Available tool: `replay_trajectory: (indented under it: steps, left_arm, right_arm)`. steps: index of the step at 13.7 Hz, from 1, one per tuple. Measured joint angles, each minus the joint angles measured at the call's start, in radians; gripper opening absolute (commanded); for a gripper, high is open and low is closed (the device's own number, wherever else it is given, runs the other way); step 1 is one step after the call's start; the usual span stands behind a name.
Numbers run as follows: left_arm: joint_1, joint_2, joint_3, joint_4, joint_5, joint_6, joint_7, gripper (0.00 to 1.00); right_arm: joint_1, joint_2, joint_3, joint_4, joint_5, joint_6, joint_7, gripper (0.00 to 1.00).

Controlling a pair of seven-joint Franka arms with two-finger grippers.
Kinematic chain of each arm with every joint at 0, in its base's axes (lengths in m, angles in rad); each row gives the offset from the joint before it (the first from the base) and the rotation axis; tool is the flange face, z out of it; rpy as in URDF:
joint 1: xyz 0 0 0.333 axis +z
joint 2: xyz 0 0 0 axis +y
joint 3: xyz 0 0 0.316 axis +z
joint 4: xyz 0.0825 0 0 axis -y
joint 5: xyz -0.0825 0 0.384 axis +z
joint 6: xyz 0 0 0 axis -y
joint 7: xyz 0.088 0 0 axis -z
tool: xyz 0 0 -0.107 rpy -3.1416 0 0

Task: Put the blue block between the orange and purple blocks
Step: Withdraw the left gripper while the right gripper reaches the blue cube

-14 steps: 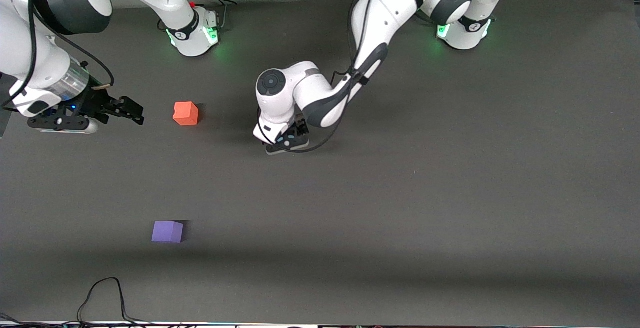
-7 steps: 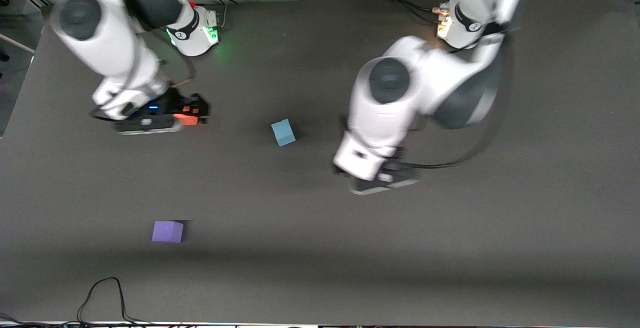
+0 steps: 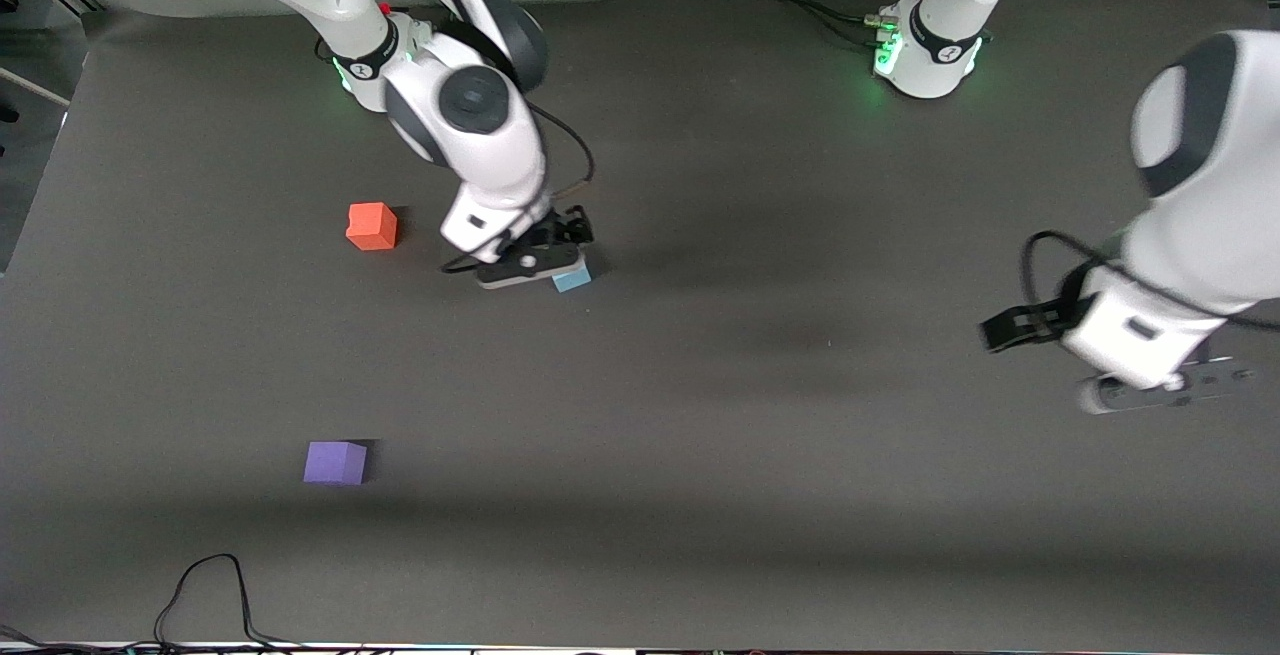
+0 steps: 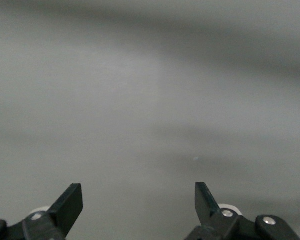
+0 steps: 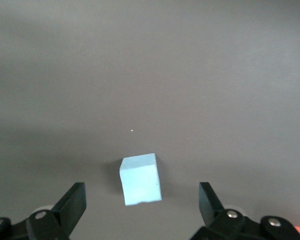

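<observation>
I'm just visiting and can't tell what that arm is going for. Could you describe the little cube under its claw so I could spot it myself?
Follow the right arm from its base down to the open right gripper hovering near the table's middle. Directly beneath it sits the blue block, resting on the table and not yet grasped. It is the only pale sky-blue cube; the orange block and purple block lie toward the right arm's end.

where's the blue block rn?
On the table, the blue block sits under the open right gripper, beside the orange block toward the right arm's end, farther from the front camera than the purple block.

no legible text, labels, nos.
</observation>
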Motion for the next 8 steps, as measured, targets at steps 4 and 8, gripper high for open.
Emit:
replay_trajectory:
  steps: [4, 8]
  left_arm:
    - [0.029, -0.144, 0.030, -0.171, 0.003, 0.000, 0.055, 1.00]
    - [0.054, -0.243, 0.054, -0.257, 0.008, -0.026, 0.097, 1.00]
  right_arm:
    - [0.014, 0.067, -0.002, -0.163, -0.027, 0.250, 0.053, 1.00]
    - [0.012, 0.068, -0.004, -0.277, -0.034, 0.364, 0.064, 1.00]
